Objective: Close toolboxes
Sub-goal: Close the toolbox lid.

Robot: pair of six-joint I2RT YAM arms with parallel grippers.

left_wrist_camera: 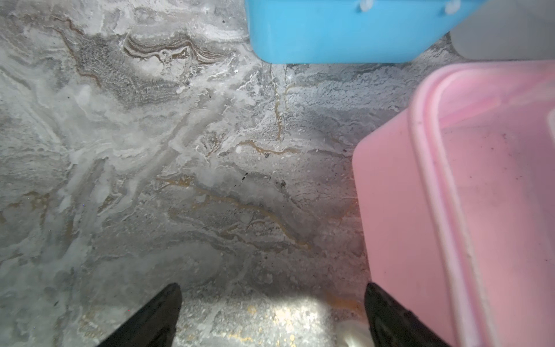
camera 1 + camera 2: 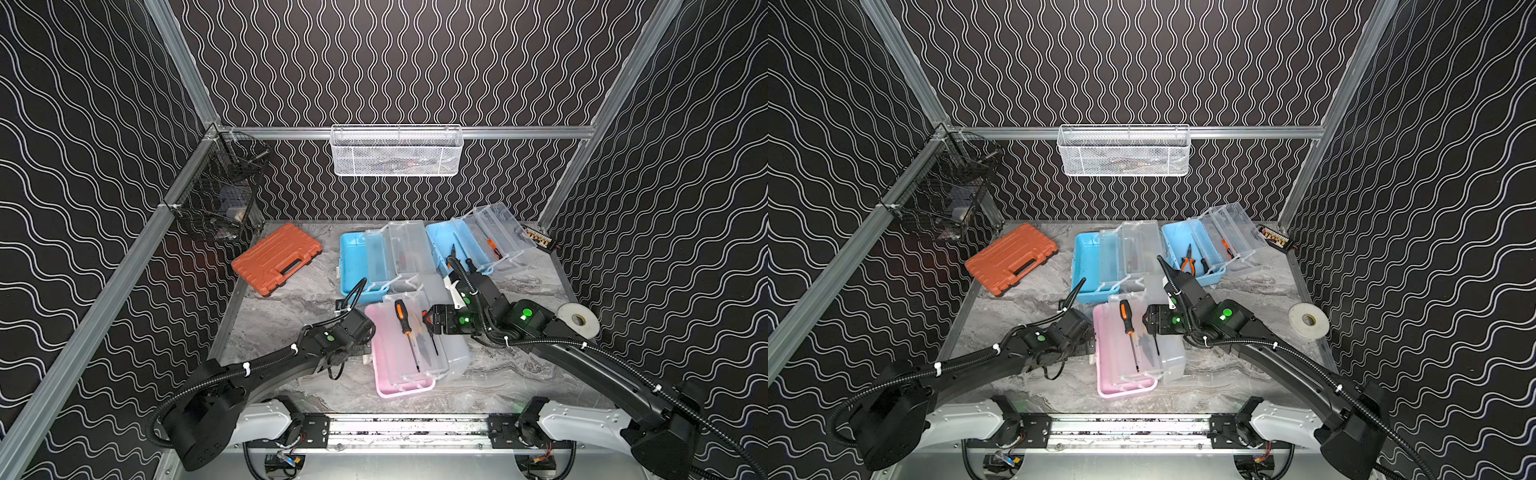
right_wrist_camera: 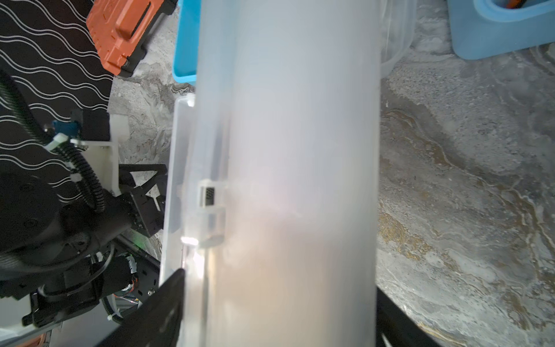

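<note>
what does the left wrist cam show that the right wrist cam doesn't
Only left wrist: the pink toolbox base. Only right wrist: a frosted clear lid between the fingers of the right gripper, the orange case, the left arm. Both: the marble tabletop and the middle light-blue toolbox.

I read the desk [image 2: 291, 307] as grey marble pattern, tan veins. Walls [image 2: 395, 62] black, white wavy lines. Pink plastic toolbox [image 2: 381, 357], clear lid. Middle light-blue plastic toolbox [image 2: 352, 266] and rear-right light-blue plastic toolbox [image 2: 442, 243], clear trays. Flat orange ribbed case [image 2: 276, 259], black handle. Steel-shaft screwdriver [image 2: 409, 340], handle orange/black. White mesh basket [image 2: 397, 151]; black wire basket [image 2: 220, 195]. Round white tape roll [image 2: 577, 320].
</note>
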